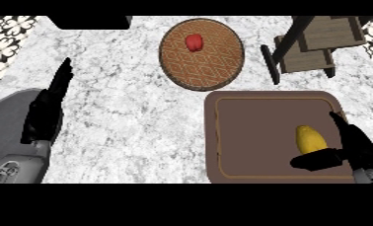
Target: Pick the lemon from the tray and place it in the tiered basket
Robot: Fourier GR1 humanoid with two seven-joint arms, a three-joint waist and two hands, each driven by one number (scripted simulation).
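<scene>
**Lemon** (309,138): yellow, oval, lying lengthwise on the right part of the brown tray (247,131), near its lower right corner. Not lifted.

**Right hand** (355,152): enters at the lower right edge. It is spread, with the thumb crossing just under the lemon's near end and the fingers running up its right side. It pinches nothing. Whether the thumb touches the fruit cannot be told.

**Left hand** (44,111): fingers straight, resting at the left of the bench (124,121), well apart from the tray.

**Tiered basket** (313,47): dark frame, wooden shelves, at top right beyond the tray's far edge.

**Round woven plate** (211,67): carries a small red item (194,42), left of the basket. No part of the task.

**Step in hand:** the grasp, judged to be at its start.

**Handling note:**
- The hand likely needs to slide further left so that the fruit sits between thumb and fingers.
- It should close across the lemon's narrow width, not its tapered ends, since a smooth oval may roll or squirt out.
- It should lift straight up, clear of the tray's rim, before heading for the basket.
</scene>
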